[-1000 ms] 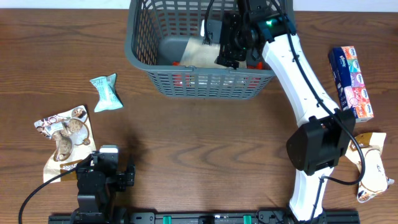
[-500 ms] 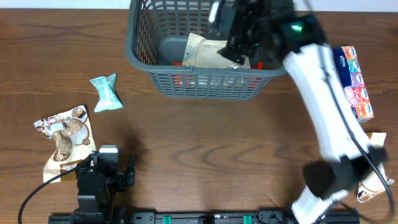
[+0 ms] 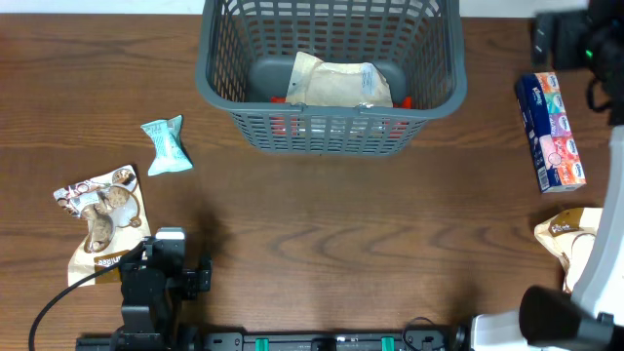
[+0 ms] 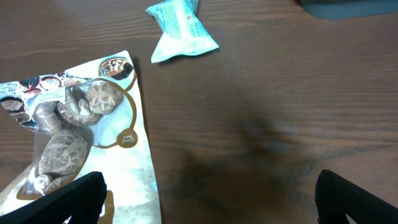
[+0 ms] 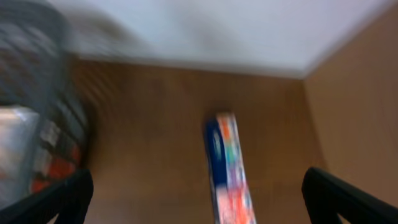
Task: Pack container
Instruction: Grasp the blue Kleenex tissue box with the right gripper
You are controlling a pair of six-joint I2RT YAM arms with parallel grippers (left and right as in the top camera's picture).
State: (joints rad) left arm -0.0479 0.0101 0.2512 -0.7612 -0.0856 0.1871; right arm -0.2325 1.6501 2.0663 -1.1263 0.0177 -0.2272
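Observation:
The dark grey lattice container (image 3: 219, 68) stands at the back centre and holds a beige snack pack (image 3: 336, 86) over red packs. My right gripper (image 3: 563, 39) is open and empty at the back right, just beyond a long blue and pink pack (image 3: 551, 130). The blurred right wrist view shows that pack (image 5: 227, 168) between the spread fingers, with the container (image 5: 31, 93) at the left. My left gripper (image 3: 164, 268) is open and empty at the front left, next to a cookie pack (image 4: 74, 137). A teal pack (image 4: 182, 28) lies further ahead.
In the overhead view the cookie pack (image 3: 102, 219) and the teal pack (image 3: 166, 144) lie left of the container. Another cookie pack (image 3: 570, 234) lies at the right edge, partly behind the right arm (image 3: 595, 263).
My right gripper has come out of the container and swung to the back right. The beige pack stays in the container. The left arm has not moved.

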